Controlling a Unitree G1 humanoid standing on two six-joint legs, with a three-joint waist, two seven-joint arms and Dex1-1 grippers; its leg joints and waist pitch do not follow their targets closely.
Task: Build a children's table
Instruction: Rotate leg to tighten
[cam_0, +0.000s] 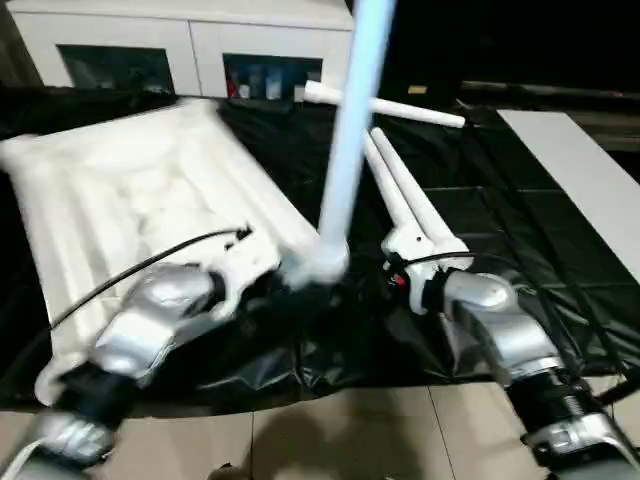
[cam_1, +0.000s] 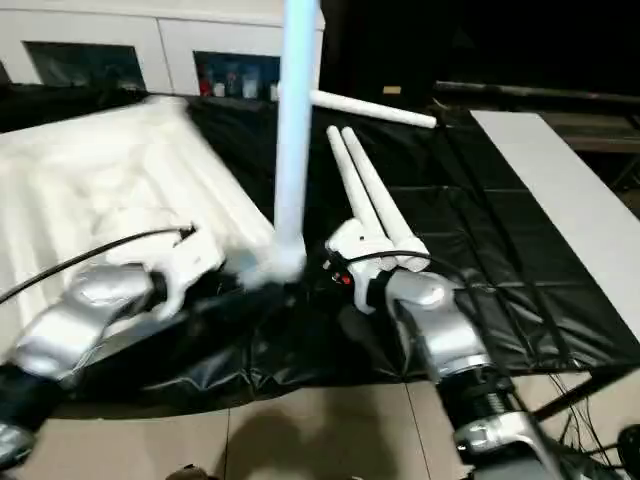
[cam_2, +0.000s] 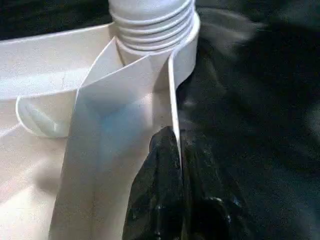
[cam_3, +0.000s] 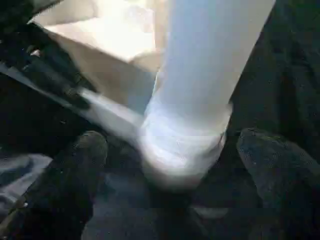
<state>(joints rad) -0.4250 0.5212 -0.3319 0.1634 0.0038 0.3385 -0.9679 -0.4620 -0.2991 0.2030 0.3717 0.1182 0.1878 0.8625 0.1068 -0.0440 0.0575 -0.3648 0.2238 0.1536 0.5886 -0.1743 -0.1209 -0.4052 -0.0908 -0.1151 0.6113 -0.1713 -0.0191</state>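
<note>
Fingers (cam_2: 160, 190) of left gripper (cam_2: 181, 150) pressed together, pinching thin side wall of tabletop (cam_0: 120, 190) just below corner socket (cam_2: 185, 45). Left forearm reaches in low from near edge, angled toward that corner. Right gripper (cam_3: 172, 150) spread wide, one finger either side of upright leg (cam_0: 350, 130), not touching it. Leg's threaded end sits in socket, long axis near vertical, tip leaning slightly right. Two spare legs (cam_0: 405, 195) lie side by side on black sheet (cam_0: 520, 260), third leg (cam_0: 385, 105) crosswise beyond.

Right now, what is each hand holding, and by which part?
The left hand pinches the tabletop by its rim wall beside the corner socket. The right hand is open, holding nothing.
</note>
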